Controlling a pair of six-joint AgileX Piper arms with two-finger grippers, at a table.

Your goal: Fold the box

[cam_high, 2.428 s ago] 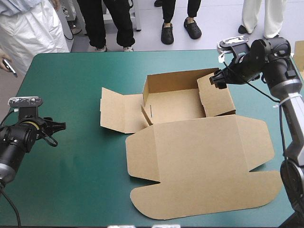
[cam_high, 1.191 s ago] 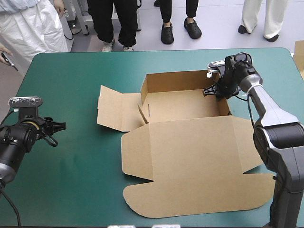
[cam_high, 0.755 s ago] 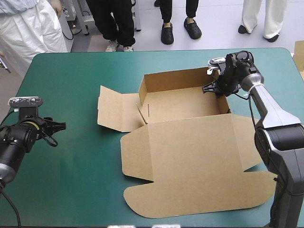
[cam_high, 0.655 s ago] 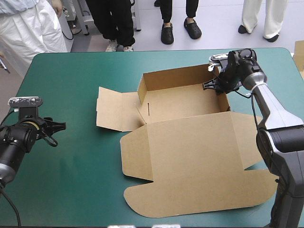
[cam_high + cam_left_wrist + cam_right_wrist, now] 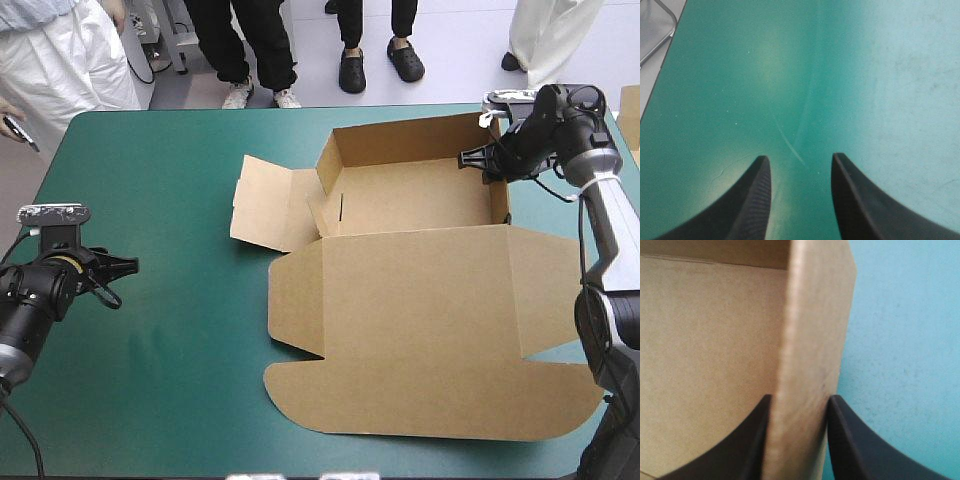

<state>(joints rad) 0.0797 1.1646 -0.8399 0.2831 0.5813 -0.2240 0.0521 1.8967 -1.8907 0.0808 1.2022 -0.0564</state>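
Note:
The brown box (image 5: 415, 200) lies right of the table's middle as an open tray. Its far wall and right wall (image 5: 500, 190) stand up, and its lid (image 5: 420, 330) lies flat toward the front edge. A left side flap (image 5: 265, 205) lies spread on the teal-green cover. My right gripper (image 5: 490, 160) is near the middle of the right wall, shut on it. In the right wrist view, the wall (image 5: 810, 340) runs up between the two black fingers of my right gripper (image 5: 799, 402). My left gripper (image 5: 125, 270) hovers near the table's left edge, open over bare cover (image 5: 800, 165).
A wide stretch of bare teal-green cover (image 5: 150, 200) separates the left gripper from the box. The lid's rounded front flap (image 5: 430, 400) reaches close to the table's front edge. A sliver of more brown board (image 5: 631, 110) shows past the far right corner.
The box has slid to the right and a little toward the far edge, pulled along by my right gripper on its right wall. The left arm has stayed in place.

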